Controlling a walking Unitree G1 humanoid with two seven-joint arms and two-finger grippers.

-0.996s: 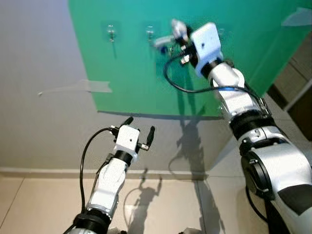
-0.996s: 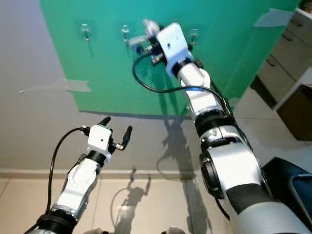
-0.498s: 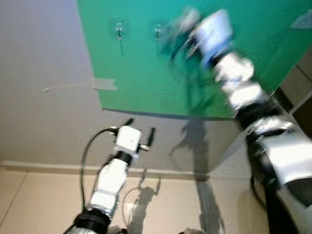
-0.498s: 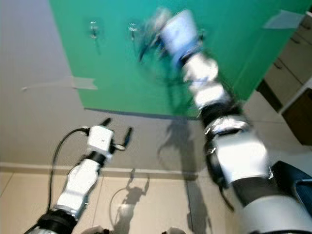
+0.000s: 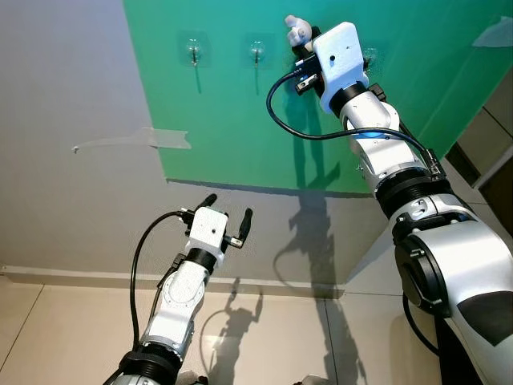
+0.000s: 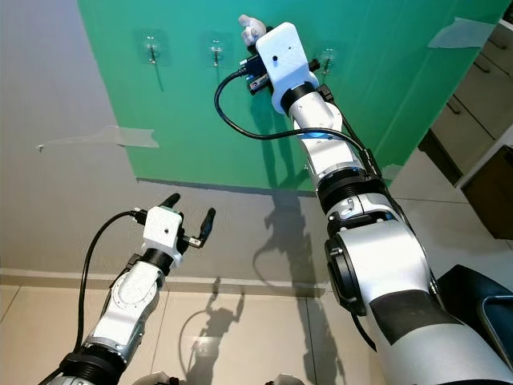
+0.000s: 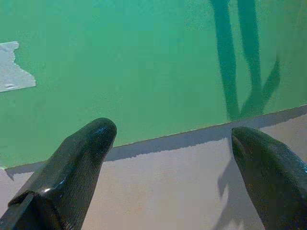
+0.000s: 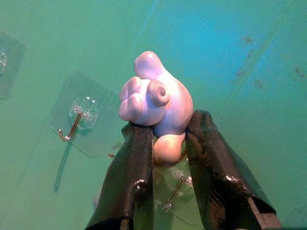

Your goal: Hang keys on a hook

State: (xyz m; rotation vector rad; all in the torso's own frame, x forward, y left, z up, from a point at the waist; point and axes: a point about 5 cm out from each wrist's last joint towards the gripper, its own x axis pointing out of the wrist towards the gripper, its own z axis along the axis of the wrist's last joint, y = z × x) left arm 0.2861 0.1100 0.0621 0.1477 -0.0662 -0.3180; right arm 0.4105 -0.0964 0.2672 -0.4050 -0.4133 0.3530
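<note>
A green board [image 5: 240,120] on the wall carries clear stick-on hooks: one on the left [image 5: 193,54], a middle one [image 5: 256,53], and one [image 5: 369,56] beside my right wrist. My right gripper [image 5: 300,40] is raised against the board between the middle and right hooks, shut on the keychain's pale pink figure [image 8: 156,103]. In the right wrist view one hook [image 8: 72,127] lies to the side and another hook [image 8: 173,192] sits just behind the fingers [image 8: 134,167]. The keys themselves are hidden. My left gripper [image 5: 229,206] hangs open, low, below the board.
A strip of tape [image 5: 132,140] crosses the grey wall to the left of the board. Cabinet fronts [image 6: 473,72] stand at the right. Tiled floor [image 5: 64,329] meets the wall at a skirting below my left arm.
My right arm swung fast, blurred half a second ago, and now holds the figure slightly higher on the board. The left arm has kept its pose. The camera shifted a little.
</note>
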